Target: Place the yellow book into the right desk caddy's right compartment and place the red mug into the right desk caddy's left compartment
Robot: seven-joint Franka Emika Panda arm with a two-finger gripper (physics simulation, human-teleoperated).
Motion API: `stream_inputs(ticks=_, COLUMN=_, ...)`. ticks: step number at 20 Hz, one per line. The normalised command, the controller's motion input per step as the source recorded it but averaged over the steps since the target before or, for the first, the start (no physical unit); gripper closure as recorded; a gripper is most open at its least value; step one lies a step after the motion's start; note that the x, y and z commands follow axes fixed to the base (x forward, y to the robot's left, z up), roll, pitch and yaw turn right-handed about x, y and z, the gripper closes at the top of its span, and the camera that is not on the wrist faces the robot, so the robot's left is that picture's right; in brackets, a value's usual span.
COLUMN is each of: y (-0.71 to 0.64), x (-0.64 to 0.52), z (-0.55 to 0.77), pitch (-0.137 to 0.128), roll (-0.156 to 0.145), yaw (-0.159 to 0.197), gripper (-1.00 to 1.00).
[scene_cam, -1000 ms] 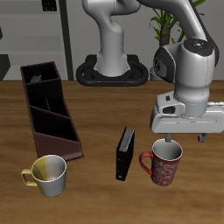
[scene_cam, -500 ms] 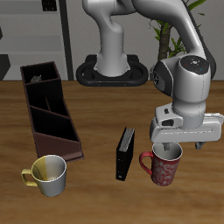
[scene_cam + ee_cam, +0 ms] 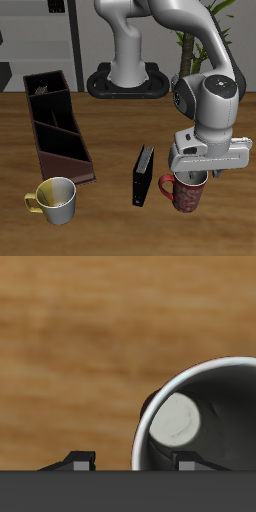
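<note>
Over the last second the gripper (image 3: 193, 176) has come straight down onto the red mug (image 3: 187, 190), so its fingertips now reach the mug's rim, where earlier they hung clearly above it. In the wrist view the mug's whitish inside (image 3: 205, 421) fills the frame close up, with one fingertip (image 3: 190, 462) over the opening and the other (image 3: 78, 460) outside the wall. The fingers therefore stand apart, straddling the rim, and do not yet pinch it. This suggests the mug is being taken first; it still stands on the table, well away from the right desk caddy (image 3: 57, 122). The caddy's left compartment cannot be picked out with certainty among the three sections from here. A slim pale shape (image 3: 42, 90) lies in the caddy's rearmost section; it may be the yellow book, but it is too small to be sure. Between the caddy and the red mug a black book (image 3: 144, 175) stands upright, just beside the mug's handle. A yellow-and-white mug (image 3: 56, 199) sits by the caddy's near end. The table (image 3: 110, 130) is brown wood grain. Behind it are a potted plant (image 3: 190, 25) and dark shelving (image 3: 50, 35).
</note>
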Motion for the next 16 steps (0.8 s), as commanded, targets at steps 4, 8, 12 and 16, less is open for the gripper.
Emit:
stream_inputs(ticks=4, y=-0.09, x=0.00, z=0.08, pitch=-0.012, roll=-0.018, yaw=0.004, gripper=1.00)
stream_inputs(ticks=8, y=0.17, x=-0.13, z=0.31, pitch=-0.049, roll=0.018, yaw=0.035, gripper=1.00)
stream_inputs(ticks=12, y=0.19, x=-0.18, z=0.44, pitch=-0.060, roll=0.030, yaw=0.029, gripper=1.00)
stream_inputs(ticks=16, y=0.14, x=-0.18, z=0.37, pitch=-0.047, roll=0.024, yaw=0.019, gripper=1.00)
